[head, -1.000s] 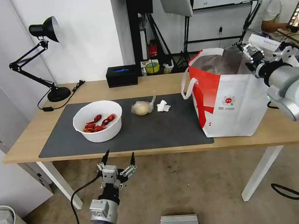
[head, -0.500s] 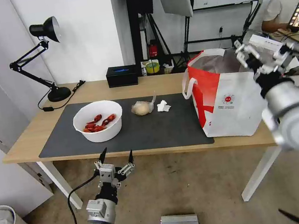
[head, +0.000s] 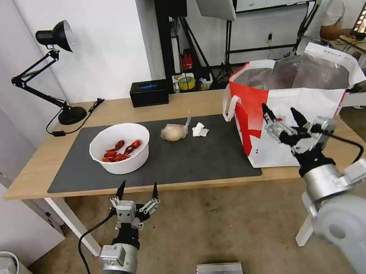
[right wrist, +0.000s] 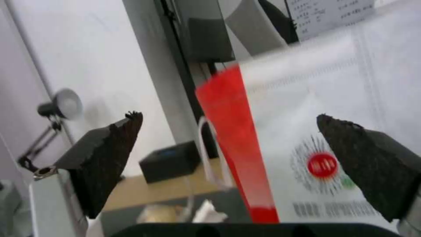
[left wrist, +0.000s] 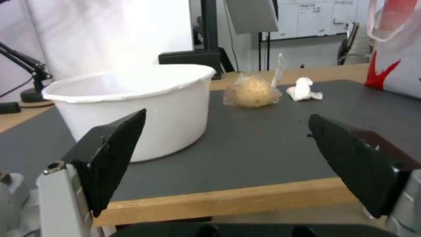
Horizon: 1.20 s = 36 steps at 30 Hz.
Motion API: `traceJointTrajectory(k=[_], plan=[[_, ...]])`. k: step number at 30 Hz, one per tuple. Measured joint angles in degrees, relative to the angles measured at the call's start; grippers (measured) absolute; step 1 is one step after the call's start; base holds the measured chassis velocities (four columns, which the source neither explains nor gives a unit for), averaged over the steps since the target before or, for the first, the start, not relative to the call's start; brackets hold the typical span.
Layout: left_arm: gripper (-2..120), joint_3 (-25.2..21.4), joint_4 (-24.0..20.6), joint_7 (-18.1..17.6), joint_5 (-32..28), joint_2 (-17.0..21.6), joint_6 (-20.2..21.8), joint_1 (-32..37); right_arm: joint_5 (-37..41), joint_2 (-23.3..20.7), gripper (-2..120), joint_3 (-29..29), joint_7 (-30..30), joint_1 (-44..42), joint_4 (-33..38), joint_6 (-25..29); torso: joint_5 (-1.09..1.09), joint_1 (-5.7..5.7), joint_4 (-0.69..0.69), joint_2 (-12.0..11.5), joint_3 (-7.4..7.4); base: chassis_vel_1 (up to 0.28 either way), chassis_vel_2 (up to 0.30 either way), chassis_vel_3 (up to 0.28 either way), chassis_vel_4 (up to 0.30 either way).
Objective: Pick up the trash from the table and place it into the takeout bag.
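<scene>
Fingers spread apart, empty, on both grippers. Left gripper (head: 137, 189) hangs below near edge of surface (head: 187, 102), in front of bowl (head: 120, 148) of red shells. Right gripper (head: 283, 118) in front of bag (head: 297, 107), just before its white face, near red logo. On mat (head: 159, 163): bowl, bagged lump (head: 173, 132), tissue (head: 199, 129) just beside lump, well apart from bag.

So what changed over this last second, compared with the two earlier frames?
The right gripper, open and empty, came away from the takeout bag's rim, down to its front face. The left gripper sank slightly below the table edge, open. Bowl, bagged lump and tissue stayed put.
</scene>
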Motion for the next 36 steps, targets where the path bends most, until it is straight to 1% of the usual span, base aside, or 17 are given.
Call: traceJointTrajectory(k=[4,7,18,21,26,29,36], plan=[[100,-0.19,0.02,0.02,-0.12,-0.15,0.0,0.1,-2.16,1.01,100,-0.4,-0.81,-1.55,-0.98,0.85,0.0,0.0,0.0,0.0,0.0,0.0,0.0,0.0,0.0],[100,-0.31,0.25,0.05,-0.29,-0.46,-0.02,0.13,-5.5,2.27,100,-1.22,-1.46,-3.38,-3.14,2.07,0.0,0.0,0.0,0.0,0.0,0.0,0.0,0.0,0.0],[100,-0.29,0.26,-0.05,-1.19,-1.48,0.44,0.1,-13.37,3.95,100,-3.44,-1.53,-6.39,-8.02,3.03,0.01,0.01,0.0,0.0,0.01,0.0,0.0,0.0,0.0],[100,-0.46,0.12,-0.1,-2.25,-1.7,1.18,0.41,-16.44,4.69,100,-4.32,-2.23,-7.67,-9.32,4.57,0.01,0.01,0.0,0.0,0.0,0.0,0.0,0.0,0.0],[100,-0.66,0.09,-0.14,-3.0,-1.78,1.4,0.53,-18.23,5.32,100,-5.1,-3.23,-8.9,-10.05,5.97,0.01,0.01,0.0,0.0,0.0,0.0,0.0,0.0,0.0],[100,-0.88,0.1,-0.12,-3.19,-1.77,1.41,0.61,-21.1,6.35,100,-5.79,-4.48,-10.45,-10.97,7.76,0.01,0.0,0.0,0.0,0.0,0.0,0.0,0.0,0.0],[100,-0.91,0.65,0.11,-3.24,-1.97,1.32,0.84,-23.33,7.95,100,-6.29,-5.76,-12.6,-11.79,10.09,0.01,0.01,0.0,0.0,0.0,0.0,0.0,0.0,0.0]])
